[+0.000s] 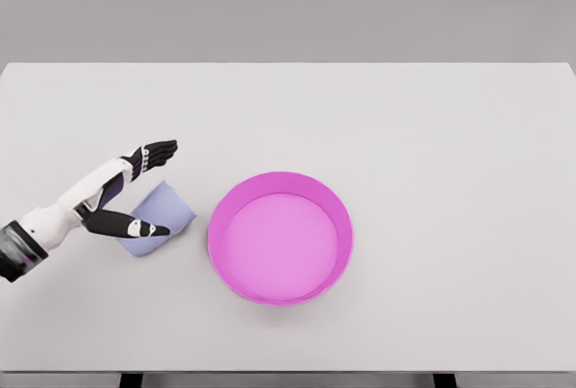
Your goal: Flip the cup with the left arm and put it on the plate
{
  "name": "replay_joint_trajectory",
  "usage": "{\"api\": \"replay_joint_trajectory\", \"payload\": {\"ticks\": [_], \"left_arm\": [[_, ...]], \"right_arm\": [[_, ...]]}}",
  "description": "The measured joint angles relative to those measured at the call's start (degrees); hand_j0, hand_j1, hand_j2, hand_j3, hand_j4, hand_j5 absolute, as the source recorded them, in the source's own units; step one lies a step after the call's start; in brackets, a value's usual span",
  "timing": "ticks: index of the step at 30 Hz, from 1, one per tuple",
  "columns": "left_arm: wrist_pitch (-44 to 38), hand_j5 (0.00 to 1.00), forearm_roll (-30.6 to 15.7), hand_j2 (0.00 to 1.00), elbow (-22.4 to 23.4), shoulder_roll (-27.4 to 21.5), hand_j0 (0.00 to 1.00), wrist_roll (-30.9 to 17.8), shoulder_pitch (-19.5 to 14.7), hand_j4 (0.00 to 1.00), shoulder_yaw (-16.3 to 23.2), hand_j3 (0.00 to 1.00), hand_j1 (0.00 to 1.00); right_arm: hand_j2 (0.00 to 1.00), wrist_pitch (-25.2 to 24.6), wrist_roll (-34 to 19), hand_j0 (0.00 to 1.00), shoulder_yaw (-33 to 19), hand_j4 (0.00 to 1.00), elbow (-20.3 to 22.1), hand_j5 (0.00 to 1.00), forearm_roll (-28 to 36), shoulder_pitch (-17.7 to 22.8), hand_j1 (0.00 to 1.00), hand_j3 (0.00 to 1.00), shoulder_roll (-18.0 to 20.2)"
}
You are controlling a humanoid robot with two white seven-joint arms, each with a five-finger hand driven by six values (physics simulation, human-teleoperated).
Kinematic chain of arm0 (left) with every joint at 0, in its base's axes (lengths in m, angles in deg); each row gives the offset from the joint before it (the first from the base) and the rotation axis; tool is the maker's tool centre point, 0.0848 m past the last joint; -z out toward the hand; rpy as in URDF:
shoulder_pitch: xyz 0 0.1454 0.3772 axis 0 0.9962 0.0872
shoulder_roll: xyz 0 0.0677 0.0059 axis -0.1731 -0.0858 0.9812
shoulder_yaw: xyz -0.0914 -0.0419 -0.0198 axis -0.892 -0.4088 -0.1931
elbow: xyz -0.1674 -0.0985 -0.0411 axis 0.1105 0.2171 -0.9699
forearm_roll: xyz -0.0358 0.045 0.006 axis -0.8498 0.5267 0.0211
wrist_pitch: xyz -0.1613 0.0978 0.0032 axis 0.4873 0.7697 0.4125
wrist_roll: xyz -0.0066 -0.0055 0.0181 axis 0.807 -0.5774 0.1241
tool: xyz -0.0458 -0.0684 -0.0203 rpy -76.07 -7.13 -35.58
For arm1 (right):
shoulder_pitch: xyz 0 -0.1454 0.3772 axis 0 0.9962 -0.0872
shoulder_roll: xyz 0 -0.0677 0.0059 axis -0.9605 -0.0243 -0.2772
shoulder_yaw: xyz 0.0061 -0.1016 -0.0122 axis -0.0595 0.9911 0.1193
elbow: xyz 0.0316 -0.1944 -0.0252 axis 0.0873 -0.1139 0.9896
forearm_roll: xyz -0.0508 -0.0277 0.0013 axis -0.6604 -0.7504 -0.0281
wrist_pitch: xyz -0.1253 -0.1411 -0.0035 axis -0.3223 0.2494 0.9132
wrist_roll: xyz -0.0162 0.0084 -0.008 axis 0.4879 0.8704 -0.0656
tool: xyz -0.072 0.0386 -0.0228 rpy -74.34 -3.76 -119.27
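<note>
While only the left arm shows, entering lower left:
Plate [280, 237]: pink, deep-rimmed, nearest, mid-table.
Cup [158, 219]: pale blue, on its side, just left of plate, not touching it.
Left hand [135, 192]: fingers spread wide around cup; thumb over it, no firm grip yet.
Table [432, 136]: white.

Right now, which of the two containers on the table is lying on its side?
The pale blue cup, lying tipped beside the left hand, whose fingers are spread around it. The pink plate to its right sits flat, rim up.
</note>
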Motion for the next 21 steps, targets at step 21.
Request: {"api": "replay_joint_trajectory", "payload": {"ticks": [21], "left_arm": [[-4.6, 1.0, 0.0, 1.0, 0.0, 2.0, 1.0, 0.7, 1.1, 1.0, -1.1, 1.0, 1.0]], "right_arm": [[1.0, 0.0, 0.0, 1.0, 0.0, 1.0, 0.0, 1.0, 0.0, 0.0, 1.0, 1.0, 0.0]]}}
